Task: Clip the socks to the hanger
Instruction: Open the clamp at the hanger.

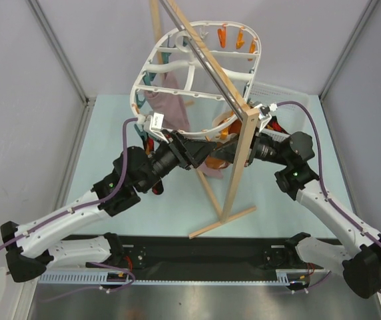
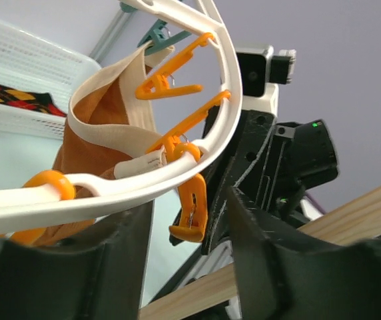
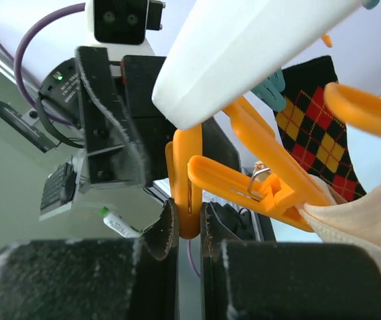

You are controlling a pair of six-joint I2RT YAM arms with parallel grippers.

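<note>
One of the short socks (image 2: 4,93) with the black, red and orange-yellow diamond check is lying in the white mesh basket (image 2: 24,67), off at the far right of the table (image 1: 97,133), the other is hanging at the left side of the hanger, and neither of my grippers is holding one. Only a strip of the one in the basket is showing, so I cannot tell which way its long axis is running. It is lying beyond and to the right of both my grippers, nearer my right arm than my left.

The large white plastic oval hanger (image 3: 244,53) is hanging tilted from the wooden stand (image 1: 237,167) over the middle of the table, its near rim just above my two wrists. A small orange plastic clip (image 3: 187,200) is dangling from that rim with its long axis pointing down. My right gripper (image 3: 188,223) is reaching up and leftward under the rim, and its pads are pressing together on the lower end of this clip. My left gripper (image 2: 190,230) is facing it from the left, fingers spread, with what looks like the same clip hanging between them, apparently untouched.

A plain orange garment with a cream band (image 2: 104,133) is already hanging from neighbouring clips, and a mauve-pink cloth (image 1: 170,107) is hanging at the left side of the frame.

I judge that one sock is clipped already; the other has to be fetched from the basket.
</note>
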